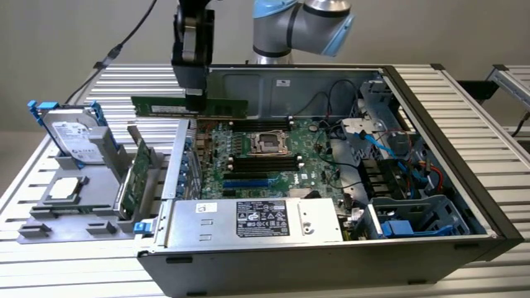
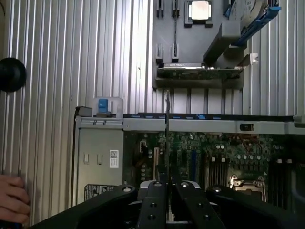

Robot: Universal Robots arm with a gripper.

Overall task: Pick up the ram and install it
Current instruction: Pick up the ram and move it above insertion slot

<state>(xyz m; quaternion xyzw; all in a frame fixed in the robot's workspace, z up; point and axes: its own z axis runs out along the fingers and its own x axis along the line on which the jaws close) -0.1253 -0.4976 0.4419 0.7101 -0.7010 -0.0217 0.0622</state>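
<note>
Gripper (image 1: pixel 195 94) is hanging in the upper left of the exterior view. Its jaws are pinching narrow on the ram (image 1: pixel 166 107). The ram is sitting level in the air, long edge horizontal, over the open computer case (image 1: pixel 463 186) wall on the exterior view's left. The motherboard (image 1: pixel 257 155) is lying below it. The grey parts tray (image 1: pixel 49 217) is standing just beside the case, lower left.

The gripper (image 1: pixel 195 105) pinches the ram (image 1: pixel 161 107) mid-length (the stick hangs level) in the air, near the open case's (image 1: pixel 463 186) far corner on the exterior view's left.
</note>
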